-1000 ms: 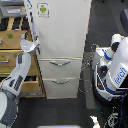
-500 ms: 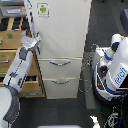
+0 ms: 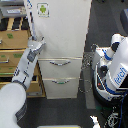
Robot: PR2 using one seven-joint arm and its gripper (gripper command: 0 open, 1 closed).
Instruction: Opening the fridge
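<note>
Your gripper (image 3: 39, 42) sits at the fridge (image 3: 62, 30) handle (image 3: 30, 20), door shut; can't tell if fingers clamp. Next: confirm grasp, pull outward.

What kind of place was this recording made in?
Probably a robotics lab set up with kitchen furniture: a white fridge beside a tan wooden drawer cabinet, with a second white-and-blue robot parked on the dark floor nearby.

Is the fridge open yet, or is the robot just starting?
Not open yet. The fridge door looks shut. Done: the arm has reached the long handle. In hand: the gripper sits at the handle's lower end; its fingers' grip is unclear. Left: pulling the door open.
</note>
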